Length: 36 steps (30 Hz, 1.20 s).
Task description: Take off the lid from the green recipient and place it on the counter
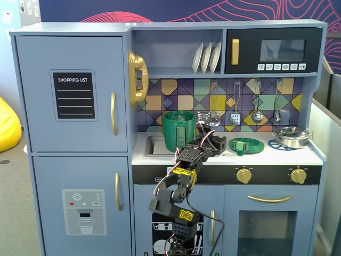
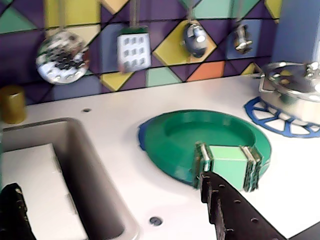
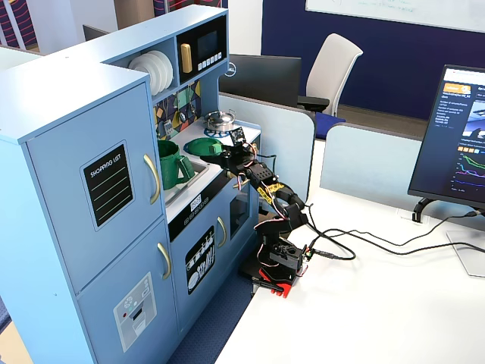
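Observation:
The green lid [image 1: 246, 145] lies flat on the white counter [image 1: 277, 156], on a blue burner ring, with its rectangular knob [image 2: 227, 160] up. It also shows in the wrist view [image 2: 200, 131] and in the other fixed view [image 3: 202, 145]. The green recipient [image 1: 179, 130] stands uncovered at the sink, left of the lid; it shows in the other fixed view too [image 3: 173, 163]. My gripper [image 2: 109, 181] is open and empty, just short of the lid, one finger [image 2: 232, 210] before the knob without touching it. In a fixed view the gripper [image 1: 216, 143] hovers between recipient and lid.
A shiny steel pot [image 1: 292, 136] sits on the right burner, also in the wrist view [image 2: 295, 90]. The inset sink [image 2: 95, 170] holds a white block [image 2: 35, 185]. Utensils [image 2: 62, 56] hang on the tiled back wall. The arm reaches up from below the counter front.

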{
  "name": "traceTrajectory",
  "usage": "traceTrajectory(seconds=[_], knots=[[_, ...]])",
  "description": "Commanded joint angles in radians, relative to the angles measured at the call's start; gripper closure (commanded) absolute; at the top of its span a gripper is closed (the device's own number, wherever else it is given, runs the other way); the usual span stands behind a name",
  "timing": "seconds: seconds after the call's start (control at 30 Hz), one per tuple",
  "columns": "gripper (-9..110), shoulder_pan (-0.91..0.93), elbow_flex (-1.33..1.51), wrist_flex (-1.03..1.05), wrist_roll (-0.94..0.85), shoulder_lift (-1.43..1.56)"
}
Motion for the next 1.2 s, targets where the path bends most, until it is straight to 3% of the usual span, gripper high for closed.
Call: traceTrajectory(seconds=[0.0,0.43,0.7,0.87,1.17], knots=[[64,-0.031,-0.012,0.135,-0.031,0.123],[69,-0.153,0.005,0.765,-0.140,0.387],[71,-0.256,0.213,1.014,-0.149,0.506],[76,-0.353,0.431,1.012,0.072,0.572],[81,-0.405,0.761,0.956,0.140,0.675]])
